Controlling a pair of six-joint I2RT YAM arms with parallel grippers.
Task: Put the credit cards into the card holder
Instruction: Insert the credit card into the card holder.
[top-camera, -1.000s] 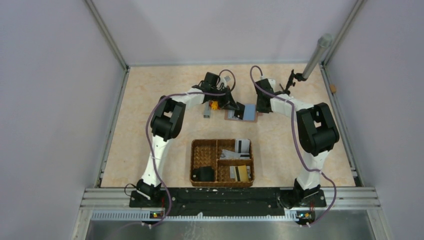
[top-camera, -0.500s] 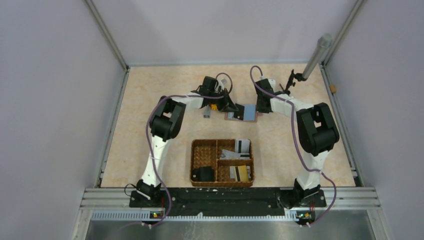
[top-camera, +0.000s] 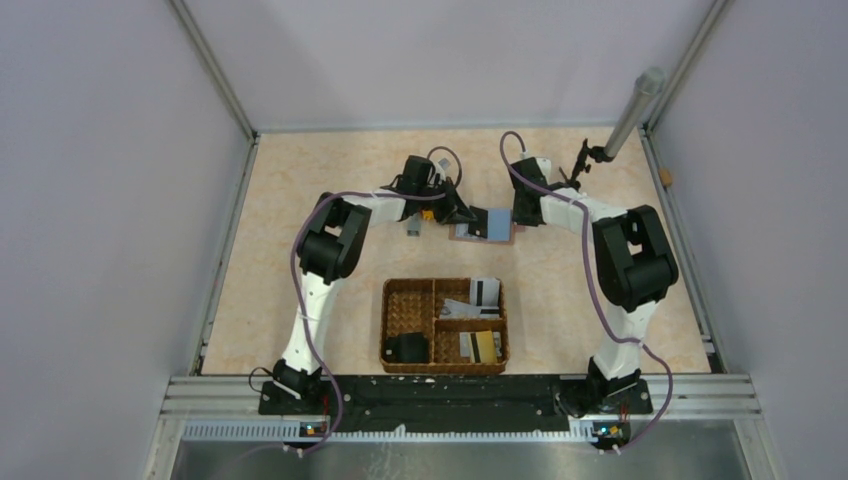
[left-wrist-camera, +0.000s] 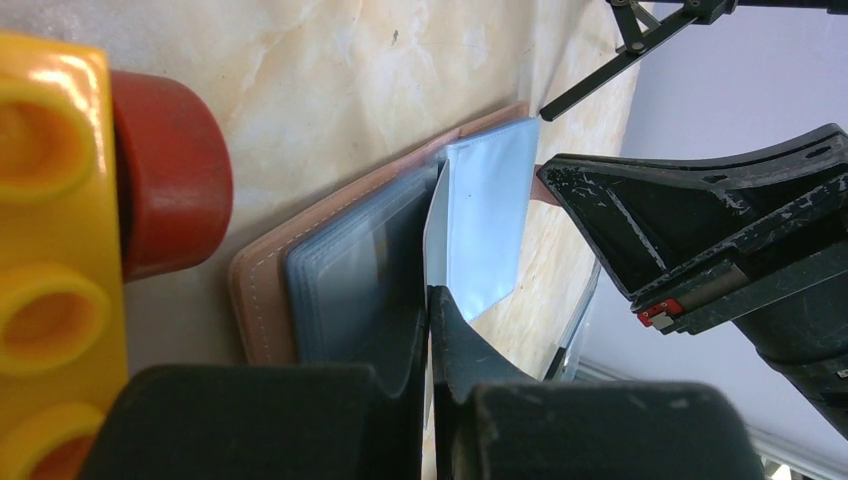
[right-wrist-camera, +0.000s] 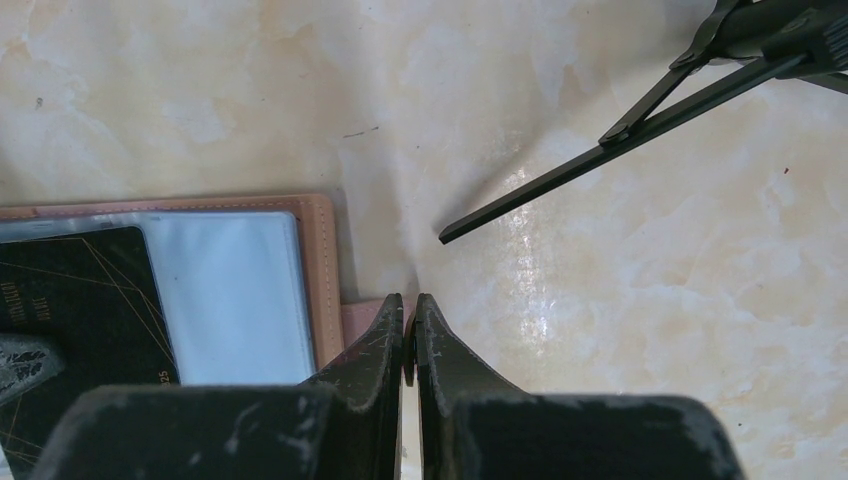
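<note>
We had the card holder (top-camera: 487, 224) open on the far counter (top-camera: 300, 200). Left jaws were pinched shut on a dark card (left-wrist-camera: 480, 220), likely putting it into the holder, and right jaws were shut on its edge tab (right-wrist-camera: 357, 311) as an anchor. The credit cards (top-camera: 484, 291) lay in the basket (top-camera: 386, 330).

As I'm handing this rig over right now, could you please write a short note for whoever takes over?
Left gripper: shut on a dark card, holding it at the card holder.
Right gripper: shut, tips at the holder's edge tab; grip unclear.
Things: holder lies open on the table beyond the wicker basket; credit cards lie in the basket's right-hand compartments.
Done: holder opened; one dark card still being put in.
Left: move the basket's cards into the holder.
</note>
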